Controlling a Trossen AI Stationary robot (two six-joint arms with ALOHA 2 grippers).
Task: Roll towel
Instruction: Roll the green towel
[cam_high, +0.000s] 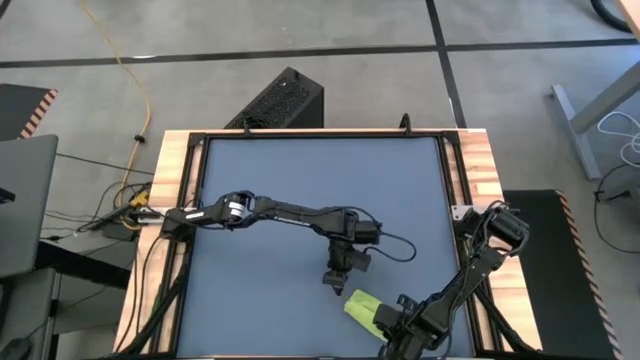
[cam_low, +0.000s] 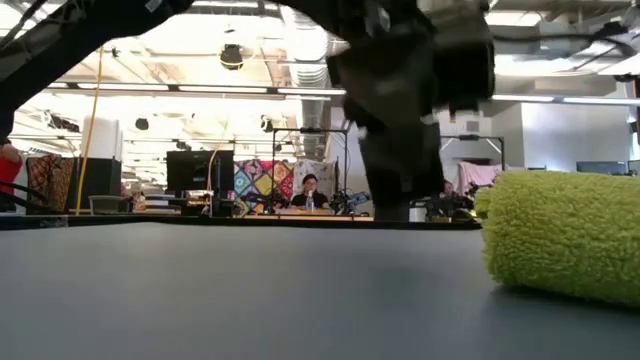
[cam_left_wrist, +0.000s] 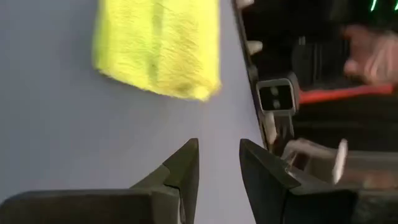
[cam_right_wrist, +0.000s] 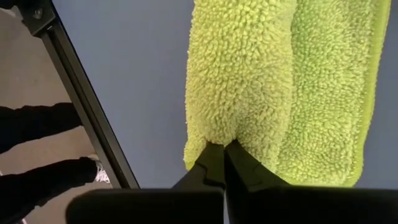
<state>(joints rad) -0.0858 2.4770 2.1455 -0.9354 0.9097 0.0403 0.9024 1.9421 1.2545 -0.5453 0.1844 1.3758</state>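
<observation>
The towel (cam_high: 362, 308) is a small lime-green cloth lying on the blue table near the front edge, right of the middle. In the right wrist view it shows a thick rolled-up ridge (cam_right_wrist: 239, 74) beside a flat part (cam_right_wrist: 329, 93). In the low view it reads as a fat roll (cam_low: 565, 235) resting on the table. My right gripper (cam_right_wrist: 224, 152) is shut on the ridge's end. My left gripper (cam_left_wrist: 219, 165) stands open, a little way from the towel (cam_left_wrist: 158, 46) toward the table's far left, touching nothing. It hangs dark and blurred in the low view (cam_low: 410, 110). My right gripper pinches the end of the towel's rolled ridge (cam_right_wrist: 233, 134) between its two fingertips, which meet with the pile bunched around them. The fingers come from above, slanting down, and lie along the ridge. The towel stays on the table, its flat part spread beside the ridge.
The table's black frame rail (cam_right_wrist: 87, 93) runs close by the towel, with floor beyond it. Wooden strips (cam_high: 480, 170) line the table's sides. A black box (cam_high: 285, 100) stands beyond the far edge. The blue surface (cam_high: 270, 170) stretches away toward the far left.
</observation>
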